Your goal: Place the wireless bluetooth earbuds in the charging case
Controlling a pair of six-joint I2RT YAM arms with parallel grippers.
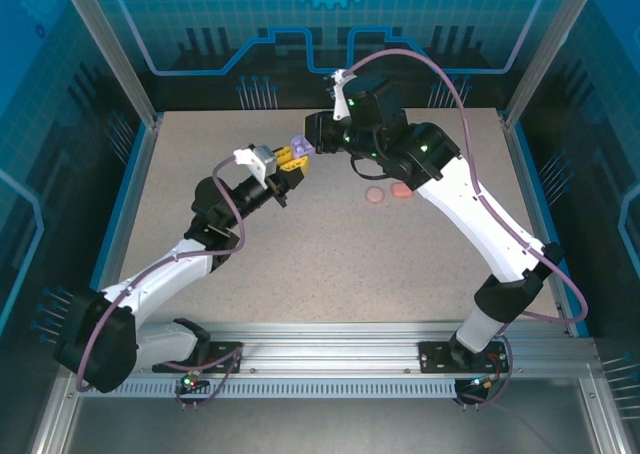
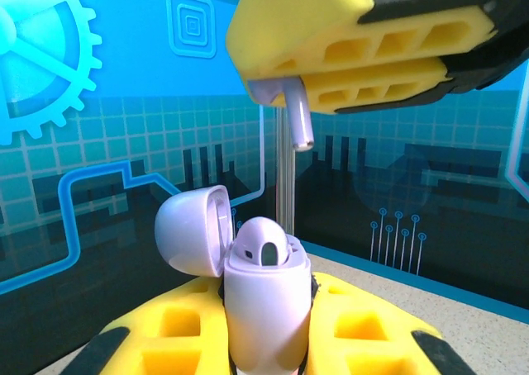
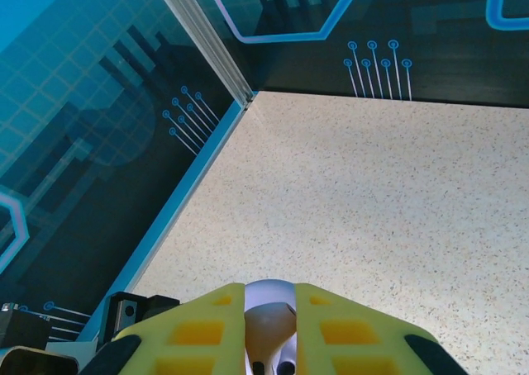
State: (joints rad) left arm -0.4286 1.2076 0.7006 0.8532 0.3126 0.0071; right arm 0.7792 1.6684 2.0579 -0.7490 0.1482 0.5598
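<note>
My left gripper (image 2: 266, 305) is shut on the purple charging case (image 2: 263, 309), held upright above the table with its lid (image 2: 188, 230) swung open to the left. One purple earbud (image 2: 264, 249) sits in the case. Directly above it my right gripper (image 2: 273, 73) is shut on a second purple earbud (image 2: 297, 119), stem pointing down and a short gap above the case. In the right wrist view that earbud (image 3: 277, 321) shows pinched between the yellow fingers (image 3: 198, 334). From the top, both grippers meet at mid-table: left (image 1: 289, 157), right (image 1: 313, 141), with the case (image 1: 297, 145) between them.
A pale pink case (image 1: 376, 195) and a coral case (image 1: 402, 189) lie on the speckled table (image 1: 203, 172) just under my right arm. Blue glass walls and metal posts (image 1: 110, 54) enclose the table on three sides.
</note>
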